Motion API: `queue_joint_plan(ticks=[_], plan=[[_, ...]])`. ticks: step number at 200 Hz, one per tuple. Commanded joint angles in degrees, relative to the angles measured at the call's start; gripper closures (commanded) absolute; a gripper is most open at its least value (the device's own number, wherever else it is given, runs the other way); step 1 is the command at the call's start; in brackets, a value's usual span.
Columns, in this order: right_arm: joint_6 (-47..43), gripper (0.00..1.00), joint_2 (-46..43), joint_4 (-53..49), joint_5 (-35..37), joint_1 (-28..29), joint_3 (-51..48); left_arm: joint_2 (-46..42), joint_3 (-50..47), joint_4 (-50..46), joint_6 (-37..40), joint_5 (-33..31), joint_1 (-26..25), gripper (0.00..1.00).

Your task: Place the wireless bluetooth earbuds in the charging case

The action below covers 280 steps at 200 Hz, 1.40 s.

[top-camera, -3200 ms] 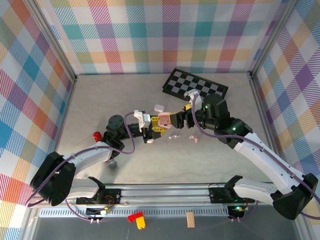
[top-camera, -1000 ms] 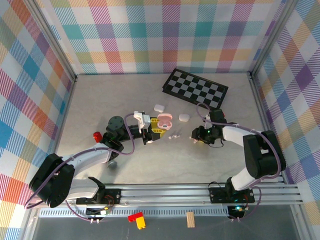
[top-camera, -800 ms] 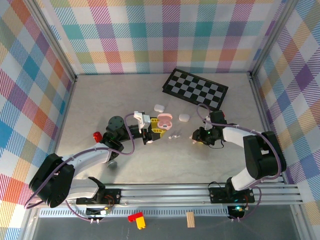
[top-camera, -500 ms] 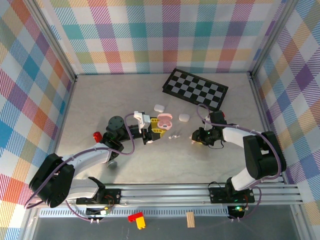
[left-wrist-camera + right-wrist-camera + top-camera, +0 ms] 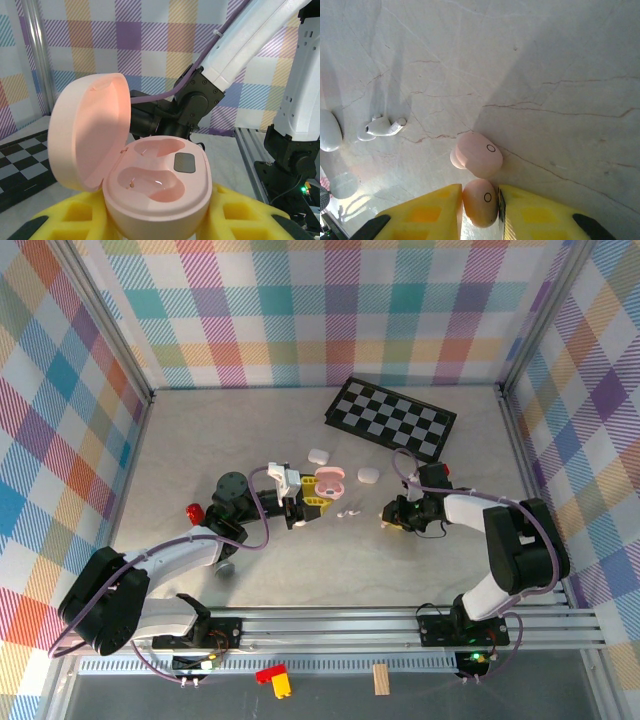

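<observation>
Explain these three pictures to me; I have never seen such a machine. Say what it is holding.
These are two robot arms bolted at a table's near edge. One picture looks down from above; the other two come from wrist cameras. The left gripper holds a pale pink open plastic charging case, both wells empty. The right gripper is down at the grey marbled table, its yellow fingers closed on a pale pink earbud. A second pink earbud lies beyond it, a white stemmed earbud off to one side. Farther back lie a black-and-white checkered board, a white rounded closed case and a second white case.
</observation>
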Motion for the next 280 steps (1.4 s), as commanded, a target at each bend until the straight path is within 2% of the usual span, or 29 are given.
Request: queue_joint_plan(ticks=[1,53,80,158,230,251,280], plan=[[0.6,0.77,1.1,1.1,-1.7,0.1,0.1,-0.3,0.9,0.9,0.7,0.5,0.5,0.68],[0.8,0.81,1.3,0.5,-1.1,0.2,0.3,-0.2,0.8,0.9,0.7,0.3,0.5,0.68],[1.8,0.82,-1.1,-2.6,2.4,0.9,0.9,-0.1,0.7,0.8,1.1,-0.3,0.5,0.68],[-0.1,0.81,-12.3,-29.0,28.3,11.4,9.8,2.3,0.5,2.2,1.3,-1.1,1.0,0.68],[-0.5,0.81,-13.1,-40.8,43.9,20.0,20.3,5.6,0.5,2.6,1.1,-1.8,2.3,0.69],[-1.9,0.81,-14.9,-38.9,43.0,21.0,20.6,6.1,0.7,2.4,1.3,-1.8,2.3,0.69],[-3.7,0.81,-22.2,-29.8,34.0,21.1,18.0,6.6,1.7,0.7,2.2,-1.1,2.3,0.68]])
